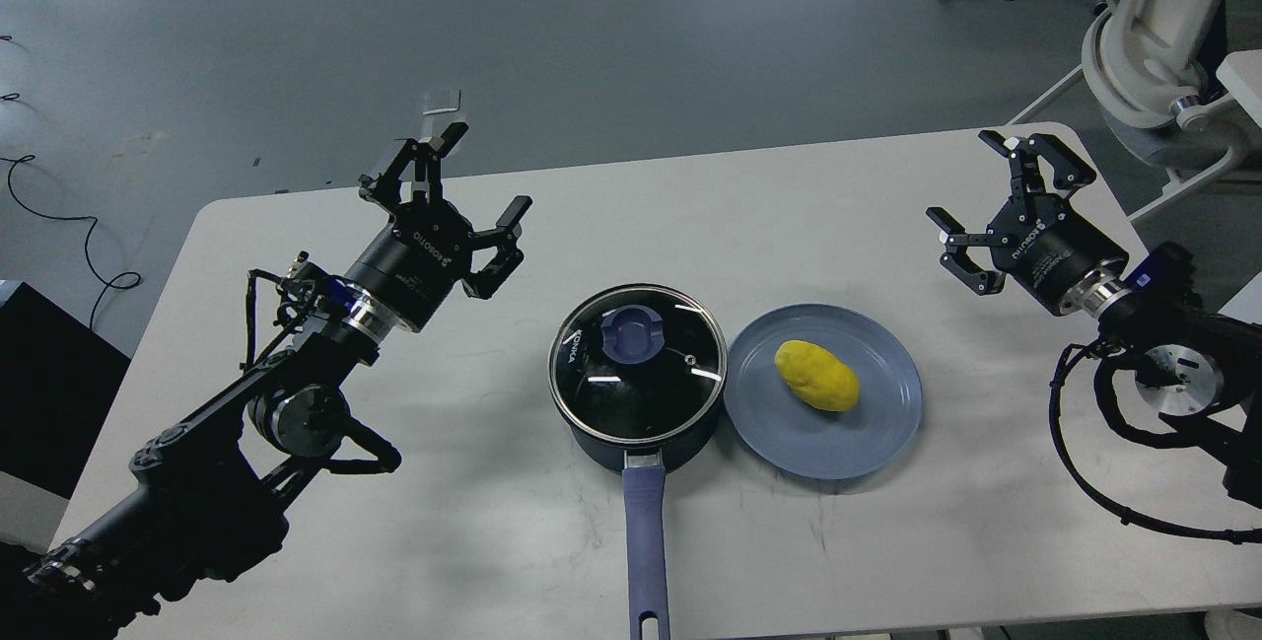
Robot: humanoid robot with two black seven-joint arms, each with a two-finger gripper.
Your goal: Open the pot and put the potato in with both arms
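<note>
The dark navy pot [639, 393] stands in the middle of the white table, its glass lid [637, 364] on it and its blue knob [633, 336] facing up. The long blue-purple handle [646, 551] points toward me. Right beside the pot, the yellow potato [816, 376] lies on a flat blue-grey plate [868, 433]. My left gripper [458, 196] hovers open to the upper left of the pot, holding nothing. My right gripper [1001, 191] hovers open to the upper right of the plate, also with nothing in it.
The table [690, 206] ends just behind both grippers, with grey floor beyond. A white office chair [1163, 48] stands at the back right. Loose black cables [1085, 443] hang from the right arm over the table's right edge.
</note>
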